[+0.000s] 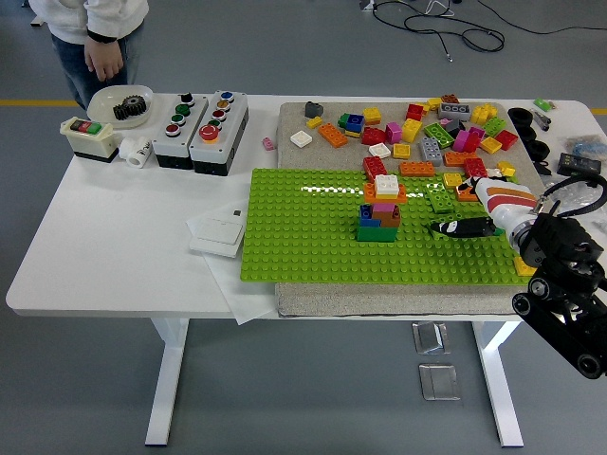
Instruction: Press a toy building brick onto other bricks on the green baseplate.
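Green baseplate (pixel 303 237): carries a small brick stack (pixel 379 216) near centre, the likely pressing target. Right hand (pixel 465 227): low over the plate just right of the stack, fingers apparently closed on a green brick (pixel 444 227), positioned for placement. Loose bricks (pixel 427 128): heaped beyond.

A white table (pixel 114 246) seen from above holds a green baseplate (pixel 303 237) on a grey mat (pixel 398 299). Near the plate's middle stands a small stack of bricks (pixel 380 216), white and orange on top, green at the base. Loose bricks (pixel 427 128) in many colours lie scattered beyond the plate. The robot's right hand (pixel 465 226) reaches in from the right, its dark fingers low over the plate, right of the stack. Two button boxes (pixel 201 131) sit at the far left. A person (pixel 90 38) stands at the far left corner, one hand hanging.
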